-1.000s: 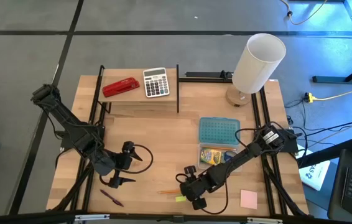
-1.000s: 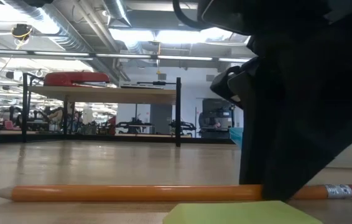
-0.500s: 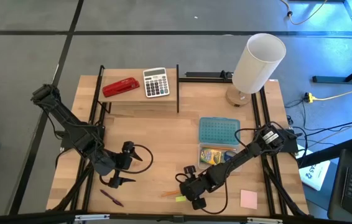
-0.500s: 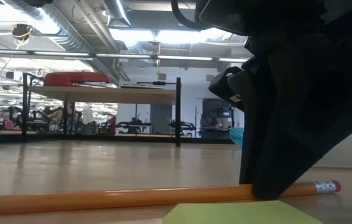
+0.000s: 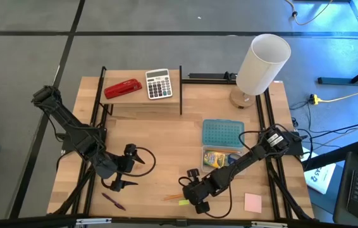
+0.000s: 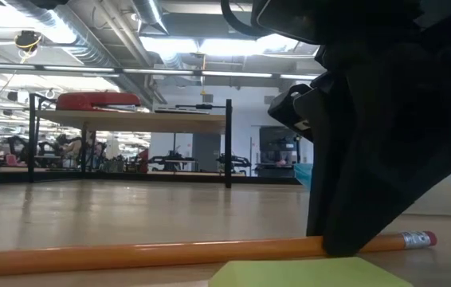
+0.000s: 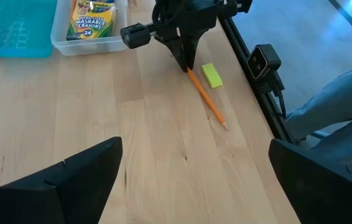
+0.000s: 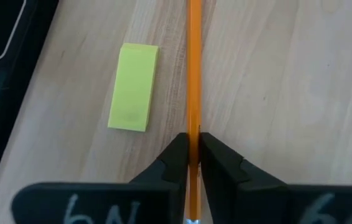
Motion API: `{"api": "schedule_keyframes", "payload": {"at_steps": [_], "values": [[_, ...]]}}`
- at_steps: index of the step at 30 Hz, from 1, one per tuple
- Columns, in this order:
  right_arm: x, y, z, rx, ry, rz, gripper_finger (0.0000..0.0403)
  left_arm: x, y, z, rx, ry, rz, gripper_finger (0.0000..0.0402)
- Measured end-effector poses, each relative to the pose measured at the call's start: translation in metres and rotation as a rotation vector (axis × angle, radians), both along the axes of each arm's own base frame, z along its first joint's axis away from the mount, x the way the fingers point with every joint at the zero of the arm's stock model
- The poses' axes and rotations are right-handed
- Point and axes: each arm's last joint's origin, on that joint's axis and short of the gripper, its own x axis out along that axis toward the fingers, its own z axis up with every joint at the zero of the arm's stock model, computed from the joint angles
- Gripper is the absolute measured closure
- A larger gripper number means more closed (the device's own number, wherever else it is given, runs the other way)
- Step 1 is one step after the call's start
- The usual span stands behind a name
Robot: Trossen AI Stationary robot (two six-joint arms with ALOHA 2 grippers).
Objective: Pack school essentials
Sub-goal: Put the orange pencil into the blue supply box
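My right gripper (image 5: 191, 197) stands near the table's near edge, shut on a thin orange pencil (image 5: 172, 197). A tiny yellow piece (image 8: 134, 87) lies flat beside the pencil. The pink note pad (image 5: 252, 202) lies to the right, the dark purple pen (image 5: 112, 201) to the left. The yellow-green crayon box (image 7: 92, 18) sits in a clear container (image 5: 220, 157). My left gripper (image 5: 127, 168) hovers open left of centre, touching nothing. Scissors show beside the crayon box. My right gripper pinches the pencil between its two fingers (image 8: 177, 155) near the eraser end (image 6: 417, 238), which sticks out past them. The fingers come from above, pointing down. The eraser end is raised a little and the pencil's long shaft (image 6: 154, 255) slopes down to the table.
A teal lid (image 5: 222, 133) lies beyond the clear container. On the raised shelf at the far side sit the red stapler (image 5: 123, 88) and the grey calculator (image 5: 159, 83). A white lamp (image 5: 261, 63) stands at the far right. Black rails (image 5: 274, 183) run along both table sides.
Between one second and half a second ago the pencil's eraser end rose slightly in my right gripper and its tip end sank toward the near edge, out of the low view. Since then nothing has moved.
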Motion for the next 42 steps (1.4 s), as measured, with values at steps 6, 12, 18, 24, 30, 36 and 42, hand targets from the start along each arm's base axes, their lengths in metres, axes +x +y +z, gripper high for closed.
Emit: {"api": "schedule_keyframes", "payload": {"at_steps": [6,12,18,24,30,36,42], "values": [[0.001,0.000,0.000,0.017,0.004,-0.023,0.0359,0.000,0.000,0.000,0.000,0.000,0.000,0.0003],[0.002,-0.001,0.001,0.043,0.005,-0.060,0.0359,0.000,0.000,0.000,0.001,0.000,0.000,0.0003],[0.003,-0.005,0.007,0.058,-0.001,-0.076,0.0359,0.000,0.000,0.000,0.002,-0.001,-0.001,0.0003],[0.005,-0.010,0.016,0.071,-0.022,-0.093,0.0359,0.000,0.000,0.000,0.002,-0.001,-0.001,0.0003],[0.007,-0.018,0.032,0.084,-0.048,-0.110,0.0359,0.000,0.000,0.000,0.002,0.000,-0.001,0.0003],[0.005,-0.027,0.049,0.088,-0.055,-0.129,0.0359,0.000,0.000,0.000,0.002,-0.001,-0.001,0.0003],[-0.006,-0.041,0.073,0.057,-0.016,-0.145,0.0359,0.000,0.000,0.000,0.001,-0.001,0.000,0.0003]]}}
